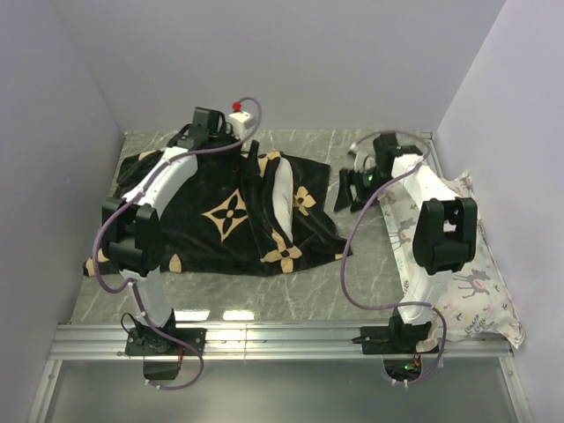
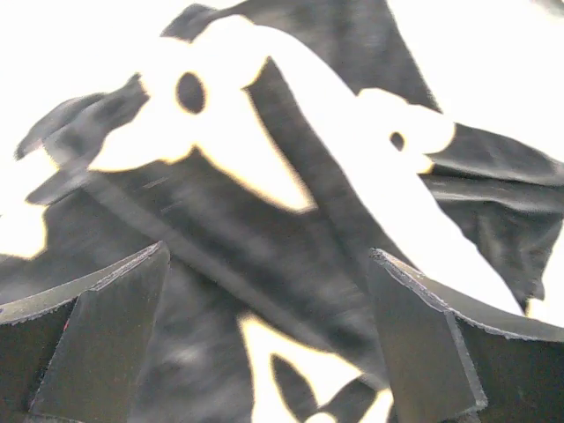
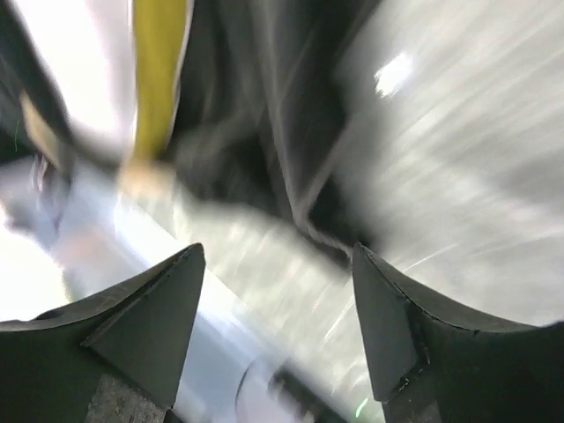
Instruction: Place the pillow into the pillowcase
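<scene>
We see a white strip of the pillowcase's inside; the whole pillow lies outside the pillowcase (image 1: pixel 220 220). The right wrist view is smeared, so the yellow band (image 3: pixel 159 70) and the counter (image 3: pixel 458 176) show no detail. The right arm (image 1: pixel 441 229) covers part of the deer-print pillow (image 1: pixel 480 300).

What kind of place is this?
Probably a robot test cell: plain grey walls enclose the table, the left arm and right arm are bolted to a metal rail, and a red-button box sits on the left gripper.
</scene>
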Controlling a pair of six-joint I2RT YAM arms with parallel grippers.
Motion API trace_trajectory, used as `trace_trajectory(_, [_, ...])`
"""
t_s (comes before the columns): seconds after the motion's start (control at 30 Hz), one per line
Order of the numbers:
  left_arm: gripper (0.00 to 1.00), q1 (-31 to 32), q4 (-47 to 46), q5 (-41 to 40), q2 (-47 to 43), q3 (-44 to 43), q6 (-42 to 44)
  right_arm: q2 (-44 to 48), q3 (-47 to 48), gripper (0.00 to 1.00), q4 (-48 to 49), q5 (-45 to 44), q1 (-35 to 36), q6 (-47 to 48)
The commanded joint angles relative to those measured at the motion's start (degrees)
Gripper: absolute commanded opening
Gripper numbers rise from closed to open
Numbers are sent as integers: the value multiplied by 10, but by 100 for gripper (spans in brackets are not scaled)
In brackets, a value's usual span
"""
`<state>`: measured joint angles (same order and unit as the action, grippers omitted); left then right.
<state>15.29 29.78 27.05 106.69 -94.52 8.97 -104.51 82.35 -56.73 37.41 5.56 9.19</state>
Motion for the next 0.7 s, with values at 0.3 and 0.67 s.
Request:
trace_trajectory(0.3, [99,84,-52,32,30,-28,-14,-253,349,80,199,-206,37,-173])
trace_trajectory(0.67, [99,110,-68,16,87,-33,-27,-344,387,86,206,-269,95,-183])
